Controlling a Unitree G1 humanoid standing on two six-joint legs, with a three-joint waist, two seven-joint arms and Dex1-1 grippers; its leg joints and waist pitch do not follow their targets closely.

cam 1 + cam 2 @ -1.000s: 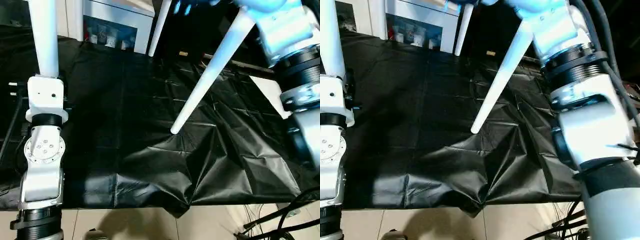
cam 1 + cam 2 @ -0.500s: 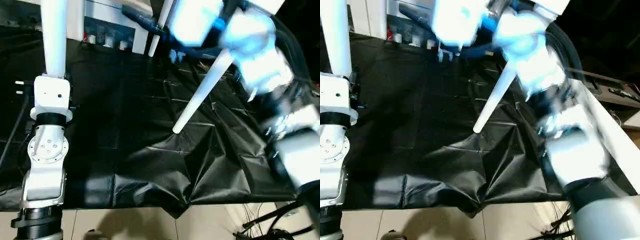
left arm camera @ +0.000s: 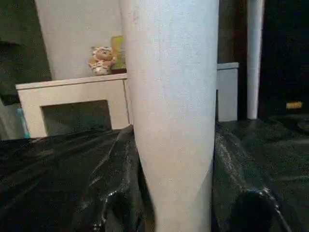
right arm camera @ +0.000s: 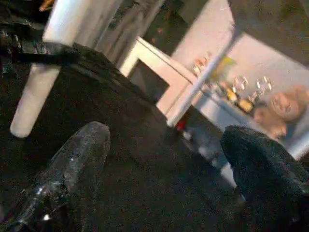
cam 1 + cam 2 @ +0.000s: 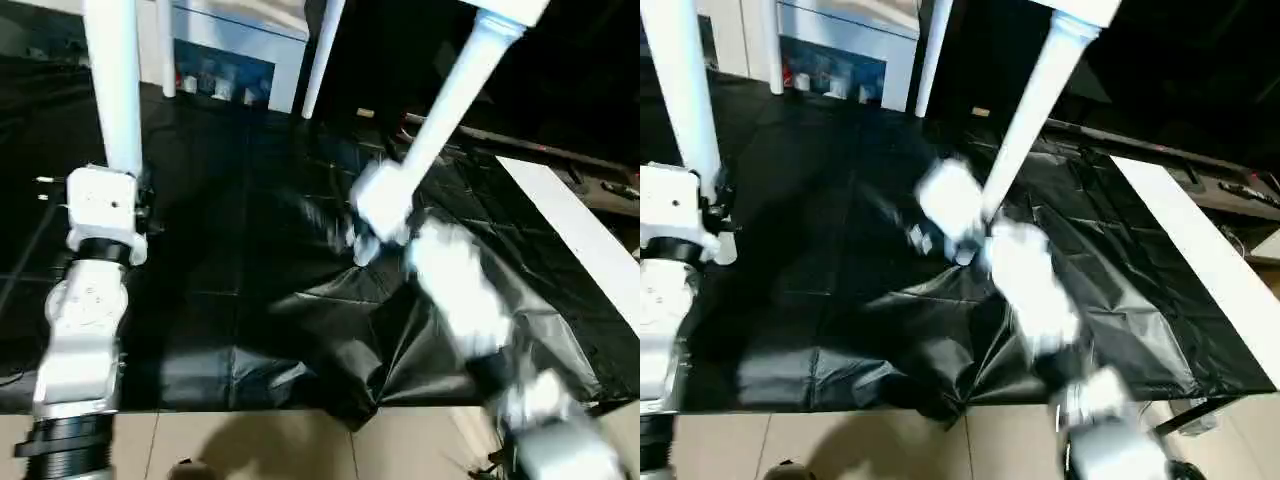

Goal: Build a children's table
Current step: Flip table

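The white cabinet (image 5: 235,60) behind the bench's far edge holds small colourful items behind glass. The left gripper (image 3: 176,212) is closed around an upright leg (image 3: 171,96) over the bench's (image 5: 250,250) left side. The right gripper (image 4: 164,169) is wide open and empty, beside a slanting leg (image 5: 440,110) whose tip reaches mid-bench.

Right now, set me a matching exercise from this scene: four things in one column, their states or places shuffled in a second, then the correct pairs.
1. left claw
2. right claw
3. black sheet
4. white cabinet

A. stands beyond the sheet's far edge
B. open, holding nothing
C. closed around a white table leg
D. creased and bunched near the front edge

Pairs: 1-C, 2-B, 3-D, 4-A
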